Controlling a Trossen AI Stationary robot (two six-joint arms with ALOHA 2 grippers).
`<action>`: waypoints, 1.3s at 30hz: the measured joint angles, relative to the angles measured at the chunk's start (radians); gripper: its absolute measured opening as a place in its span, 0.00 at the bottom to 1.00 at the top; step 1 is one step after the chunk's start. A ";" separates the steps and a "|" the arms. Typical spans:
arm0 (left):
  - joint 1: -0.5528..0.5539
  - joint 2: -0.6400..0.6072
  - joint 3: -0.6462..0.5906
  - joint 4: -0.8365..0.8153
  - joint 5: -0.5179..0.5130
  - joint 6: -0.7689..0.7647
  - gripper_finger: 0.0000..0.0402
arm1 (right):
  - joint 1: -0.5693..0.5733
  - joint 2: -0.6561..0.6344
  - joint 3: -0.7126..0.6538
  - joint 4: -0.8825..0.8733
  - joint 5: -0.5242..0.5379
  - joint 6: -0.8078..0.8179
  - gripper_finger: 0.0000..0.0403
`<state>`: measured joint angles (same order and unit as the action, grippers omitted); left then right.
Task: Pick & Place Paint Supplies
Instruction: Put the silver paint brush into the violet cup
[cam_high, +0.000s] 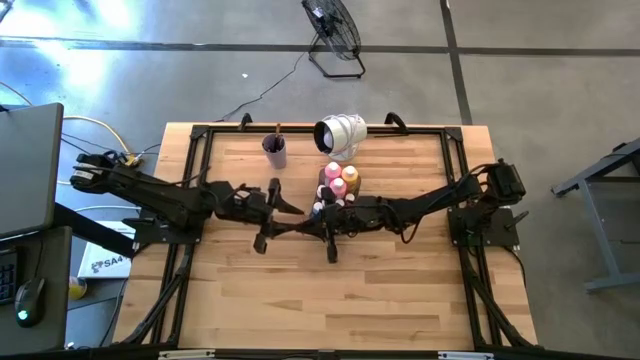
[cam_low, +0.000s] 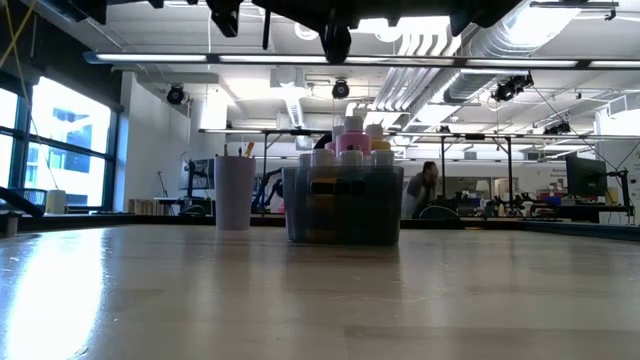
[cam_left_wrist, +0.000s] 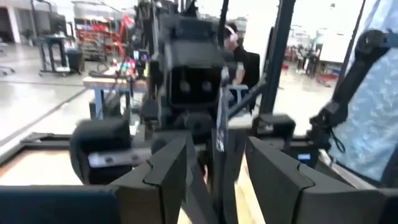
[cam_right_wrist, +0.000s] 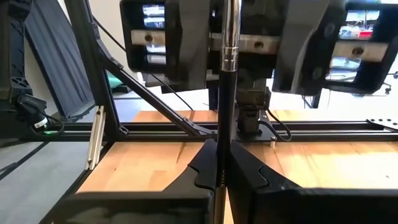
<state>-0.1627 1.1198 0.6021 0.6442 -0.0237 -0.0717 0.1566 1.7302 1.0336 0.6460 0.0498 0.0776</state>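
A thin paintbrush (cam_right_wrist: 224, 124) with a dark handle and a silver ferrule stands upright above the middle of the table, and my right gripper (cam_right_wrist: 222, 152) is shut on it. My left gripper (cam_left_wrist: 217, 165) faces it from the table's left. It is open, with one finger on either side of the brush (cam_left_wrist: 220, 134) and clear of it. In the high view the two grippers meet at mid-table, left (cam_high: 292, 207) and right (cam_high: 322, 212). Pink and orange paint bottles (cam_high: 341, 177) stand in the clear tray (cam_low: 343, 208). My right gripper pinches the brush's dark handle (cam_right_wrist: 222, 134) between its two fingers, below the silver ferrule (cam_right_wrist: 231, 43). The fingers come level from the table's right and lie across the brush. The brush stands upright, lifted clear of the table, with handle showing below the fingers too.
A lilac cup (cam_high: 274, 151) holding a brush stands at the far left of the tray (cam_high: 326, 193). A white cylindrical object (cam_high: 340, 132) lies at the far edge. A black frame (cam_high: 200, 140) runs around the tabletop. The near half of the wood (cam_high: 330, 300) is bare.
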 joint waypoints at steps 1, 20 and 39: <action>0.000 -0.001 0.004 0.003 -0.007 0.001 0.40 | 0.000 0.000 0.000 0.000 0.000 0.000 0.01; 0.000 0.108 0.135 -0.058 -0.013 0.024 0.19 | 0.000 0.000 0.000 -0.007 0.007 0.000 0.01; 0.000 0.108 0.138 -0.095 -0.013 0.023 0.01 | 0.000 0.000 0.000 -0.013 0.003 -0.002 0.03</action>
<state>-0.1627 1.2282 0.7399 0.5488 -0.0368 -0.0490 0.1566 1.7302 1.0335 0.6331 0.0528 0.0753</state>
